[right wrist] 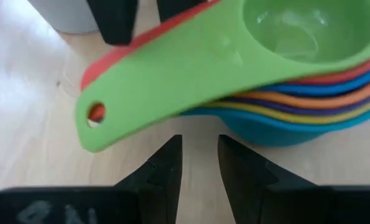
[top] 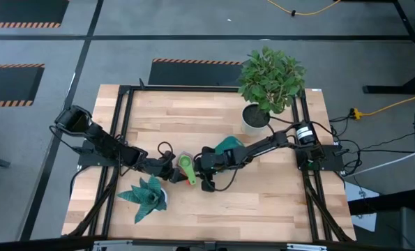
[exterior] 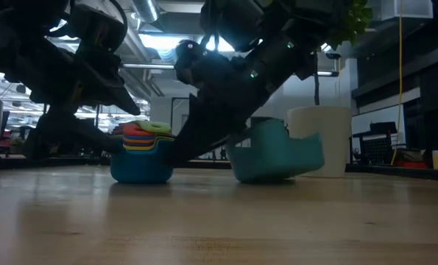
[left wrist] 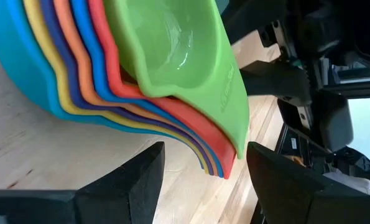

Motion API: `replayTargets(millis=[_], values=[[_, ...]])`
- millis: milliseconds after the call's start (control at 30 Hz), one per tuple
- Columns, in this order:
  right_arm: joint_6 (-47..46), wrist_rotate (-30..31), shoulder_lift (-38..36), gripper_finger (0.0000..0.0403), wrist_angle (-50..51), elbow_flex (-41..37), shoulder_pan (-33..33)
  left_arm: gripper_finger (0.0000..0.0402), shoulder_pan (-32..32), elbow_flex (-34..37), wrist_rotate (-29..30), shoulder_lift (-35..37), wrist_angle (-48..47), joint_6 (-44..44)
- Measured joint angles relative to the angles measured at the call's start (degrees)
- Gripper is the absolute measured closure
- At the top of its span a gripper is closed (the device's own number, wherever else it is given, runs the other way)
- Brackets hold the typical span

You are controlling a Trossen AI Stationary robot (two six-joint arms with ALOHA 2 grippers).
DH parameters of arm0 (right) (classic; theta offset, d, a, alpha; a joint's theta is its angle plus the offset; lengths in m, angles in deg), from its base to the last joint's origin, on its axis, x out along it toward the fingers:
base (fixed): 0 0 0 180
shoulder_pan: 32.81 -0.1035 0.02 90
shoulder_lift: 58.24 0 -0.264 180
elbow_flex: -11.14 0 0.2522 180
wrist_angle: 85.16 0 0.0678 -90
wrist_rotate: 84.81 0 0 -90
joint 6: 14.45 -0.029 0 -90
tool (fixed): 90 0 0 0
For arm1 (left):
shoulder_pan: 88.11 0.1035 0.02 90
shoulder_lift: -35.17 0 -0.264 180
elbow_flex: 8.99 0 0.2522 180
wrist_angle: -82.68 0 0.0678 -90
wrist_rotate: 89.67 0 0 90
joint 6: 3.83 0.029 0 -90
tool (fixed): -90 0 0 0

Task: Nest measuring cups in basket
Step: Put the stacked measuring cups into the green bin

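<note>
The measuring cups (top: 186, 167) sit nested in one stack on the wood. The green one is on top and the light blue bowl (exterior: 140, 168) rests on the table. Their handles fan out together (left wrist: 225, 155) toward the near edge. The teal basket (top: 228, 144) stands to the stack's right (exterior: 277, 158), partly under the right arm and apart from the stack. My left gripper (left wrist: 203, 180) is open at the stack's left, a finger on each side of the handle ends, touching nothing. My right gripper (right wrist: 200, 162) is at the stack's right, narrowly open, just short of the green handle (right wrist: 147, 81).
A white pot (top: 256, 117) with a leafy green plant stands behind the basket, near the far right. A teal artificial plant (top: 144, 195) lies near the left arm on the near side. Bare wood (top: 263, 202) stretches along the near edge and right.
</note>
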Motion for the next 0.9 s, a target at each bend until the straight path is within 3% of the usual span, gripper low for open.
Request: replayTargets(millis=[900], values=[[0.2, -2.1, -0.3, 0.0295, -7.2, 0.0, 0.0, 0.0181, 0.0, 0.0, 4.8, 0.0, 0.8, 0.0]])
